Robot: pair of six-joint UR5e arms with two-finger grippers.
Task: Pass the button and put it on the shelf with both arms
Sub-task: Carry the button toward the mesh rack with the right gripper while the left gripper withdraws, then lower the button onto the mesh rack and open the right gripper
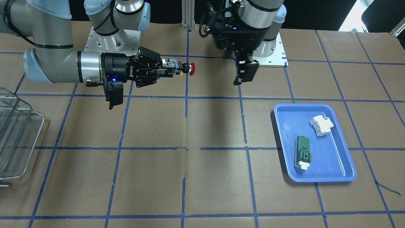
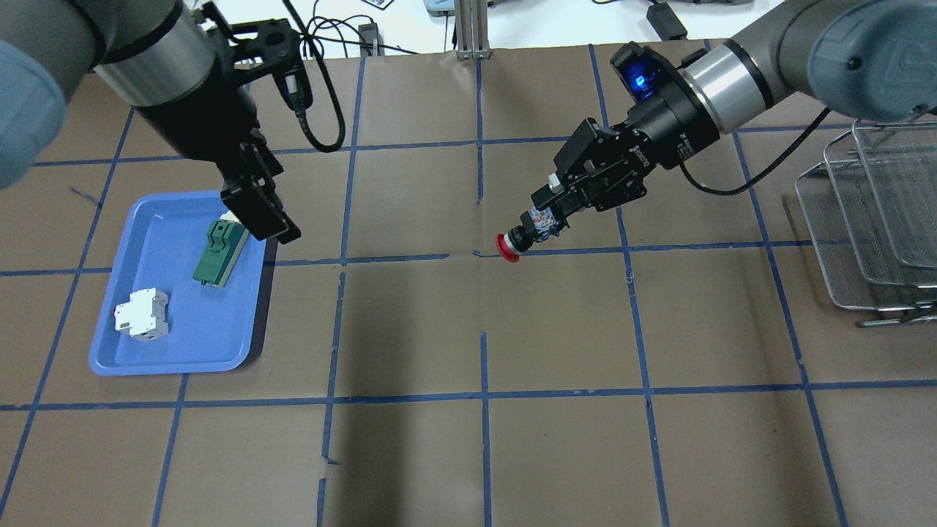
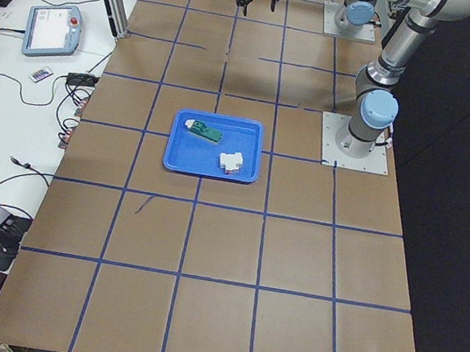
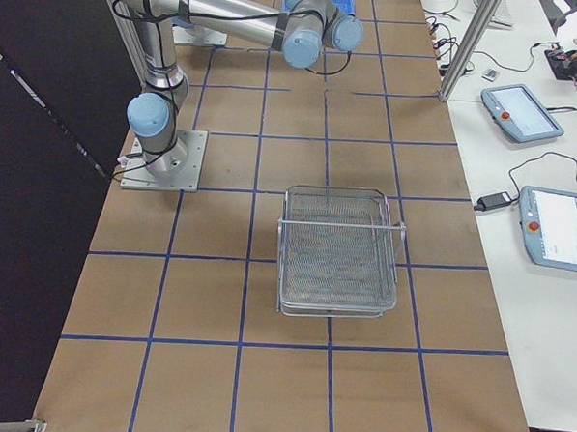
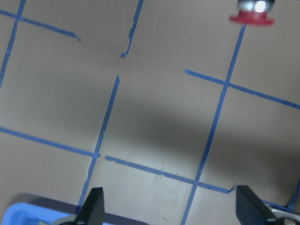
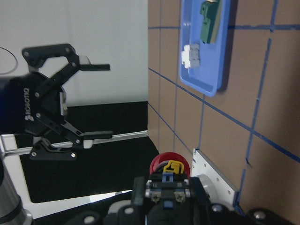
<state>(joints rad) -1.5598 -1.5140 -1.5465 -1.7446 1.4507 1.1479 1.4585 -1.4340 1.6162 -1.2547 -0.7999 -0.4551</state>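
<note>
The button [image 2: 521,236], with its red cap and black-and-blue body, is held in my right gripper [image 2: 545,214], which is shut on its body above the table's middle, cap pointing toward the left arm. It also shows in the front view [image 1: 186,68] and the right wrist view [image 6: 168,168]. My left gripper [image 2: 260,214] is open and empty, hanging over bare table between the blue tray and the table's middle, apart from the button. The right wrist view shows its fingers [image 6: 96,67] spread wide. The left wrist view shows the red cap [image 5: 251,15] far ahead. The wire shelf [image 2: 871,219] stands at the right end.
The blue tray [image 2: 146,355] on the robot's left holds a green module [image 2: 218,252] and a white breaker [image 2: 143,315]. Brown paper with blue tape lines covers the table. The shelf also shows in the front view [image 1: 15,136] and the exterior right view [image 4: 340,253].
</note>
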